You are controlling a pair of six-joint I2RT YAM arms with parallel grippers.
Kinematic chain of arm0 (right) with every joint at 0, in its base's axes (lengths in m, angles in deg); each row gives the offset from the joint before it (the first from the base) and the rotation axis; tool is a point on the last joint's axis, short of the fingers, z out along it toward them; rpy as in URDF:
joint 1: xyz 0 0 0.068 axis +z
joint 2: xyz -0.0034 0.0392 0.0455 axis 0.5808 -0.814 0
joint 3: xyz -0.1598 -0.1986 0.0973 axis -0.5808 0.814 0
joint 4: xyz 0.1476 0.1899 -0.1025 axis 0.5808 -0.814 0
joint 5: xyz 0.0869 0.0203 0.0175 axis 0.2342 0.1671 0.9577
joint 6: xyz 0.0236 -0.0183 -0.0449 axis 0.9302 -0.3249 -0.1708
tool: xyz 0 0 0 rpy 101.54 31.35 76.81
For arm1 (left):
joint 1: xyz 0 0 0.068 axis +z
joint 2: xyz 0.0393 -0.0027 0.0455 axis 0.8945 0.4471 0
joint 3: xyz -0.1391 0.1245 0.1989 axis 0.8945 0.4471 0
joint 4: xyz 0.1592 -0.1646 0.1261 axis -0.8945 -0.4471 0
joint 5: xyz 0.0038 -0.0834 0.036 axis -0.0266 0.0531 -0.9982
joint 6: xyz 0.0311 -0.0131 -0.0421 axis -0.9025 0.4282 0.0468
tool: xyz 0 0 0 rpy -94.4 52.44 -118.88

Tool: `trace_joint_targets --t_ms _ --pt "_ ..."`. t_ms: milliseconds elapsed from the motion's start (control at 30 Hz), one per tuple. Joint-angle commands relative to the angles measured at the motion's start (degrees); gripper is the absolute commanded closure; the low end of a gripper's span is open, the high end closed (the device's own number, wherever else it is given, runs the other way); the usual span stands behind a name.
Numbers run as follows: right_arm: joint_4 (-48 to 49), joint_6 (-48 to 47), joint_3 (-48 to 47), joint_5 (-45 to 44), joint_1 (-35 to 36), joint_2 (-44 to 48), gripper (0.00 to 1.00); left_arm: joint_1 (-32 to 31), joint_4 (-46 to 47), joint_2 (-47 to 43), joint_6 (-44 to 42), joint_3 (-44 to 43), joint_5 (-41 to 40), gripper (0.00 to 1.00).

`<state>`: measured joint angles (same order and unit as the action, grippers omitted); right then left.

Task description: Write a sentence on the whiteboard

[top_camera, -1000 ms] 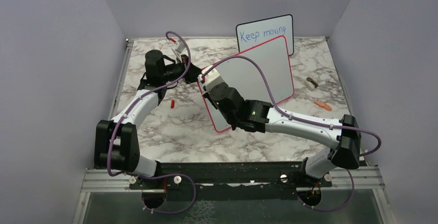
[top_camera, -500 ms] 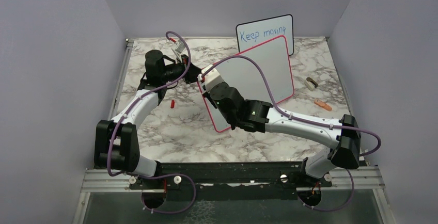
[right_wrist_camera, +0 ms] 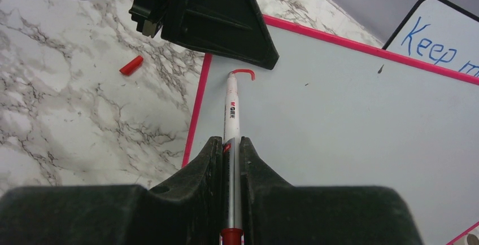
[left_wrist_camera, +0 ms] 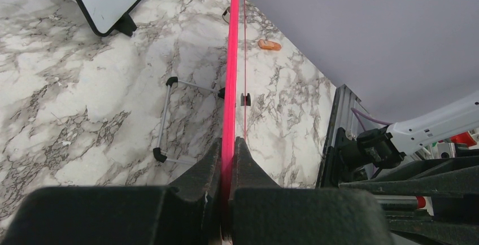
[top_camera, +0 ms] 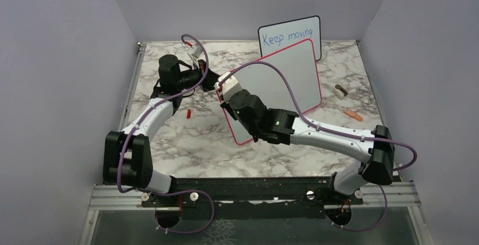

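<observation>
Left tool (left_wrist_camera: 227, 142) clamps the whiteboard (top_camera: 285, 78) by its pink frame, likely steadying it against writing pressure; right tool (right_wrist_camera: 230, 140), clamped on a marker (right_wrist_camera: 231, 106), begins the sentence (right_wrist_camera: 244, 72) near the whiteboard's upper-left corner.

the small black-framed board (top_camera: 290, 36) at the back carries blue handwriting that reads "keep moving" (its lower part is hidden behind the whiteboard (top_camera: 285, 78)). the right wrist view catches only "keep m" of it. the marker (right_wrist_camera: 231, 115) has small red print along its white barrel, too blurred to read. the whiteboard bears one short red curved stroke (right_wrist_camera: 244, 72), not readable as a letter.
</observation>
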<state>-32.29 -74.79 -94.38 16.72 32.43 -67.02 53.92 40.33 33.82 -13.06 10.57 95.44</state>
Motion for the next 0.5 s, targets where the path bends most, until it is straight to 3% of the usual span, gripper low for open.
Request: trace_joint_targets --t_ms 0,467 --pt "-4.41 0.69 -2.02 2.36 0.35 -1.54 0.99 -1.64 -1.88 0.43 -0.77 1.66 0.32 1.0" --pt "-8.13 1.55 -1.1 -3.25 0.35 -0.43 1.0 -1.65 -1.88 0.66 -0.77 1.66 0.38 1.0"
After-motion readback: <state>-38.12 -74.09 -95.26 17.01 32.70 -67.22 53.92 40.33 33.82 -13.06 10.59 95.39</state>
